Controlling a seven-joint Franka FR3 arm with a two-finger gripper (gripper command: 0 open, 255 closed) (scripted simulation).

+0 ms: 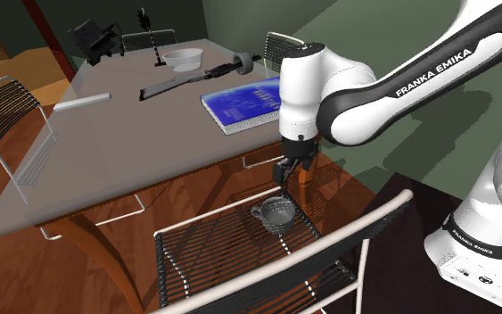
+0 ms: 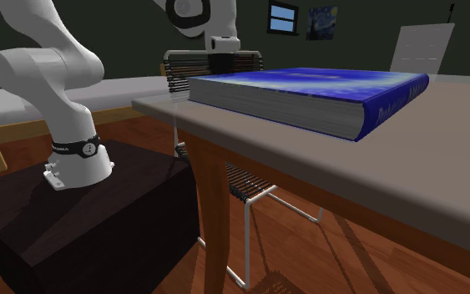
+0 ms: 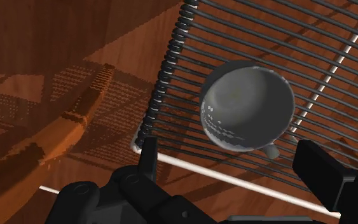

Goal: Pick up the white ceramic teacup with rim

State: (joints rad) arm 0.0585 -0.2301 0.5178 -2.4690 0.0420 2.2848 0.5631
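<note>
A greyish-white teacup (image 1: 275, 214) with a small handle stands upright on the wire seat of a chair (image 1: 204, 254) in front of the table. My gripper (image 1: 291, 170) hangs just above it, beside the table's edge, pointing down. In the wrist view the teacup (image 3: 247, 105) is empty, and it lies ahead of my open gripper (image 3: 234, 164). The two black fingers (image 3: 149, 153) stand wide apart and touch nothing. The cup's handle (image 3: 271, 151) points toward one finger.
A thick blue book (image 1: 240, 103) lies at the grey table's (image 1: 106, 169) near edge, close to the arm. Farther back are a white bowl (image 1: 183, 59) and dark tools. A wooden table leg (image 1: 304, 183) stands just behind the gripper. The chair's backrest (image 1: 329, 245) curves in front of the cup.
</note>
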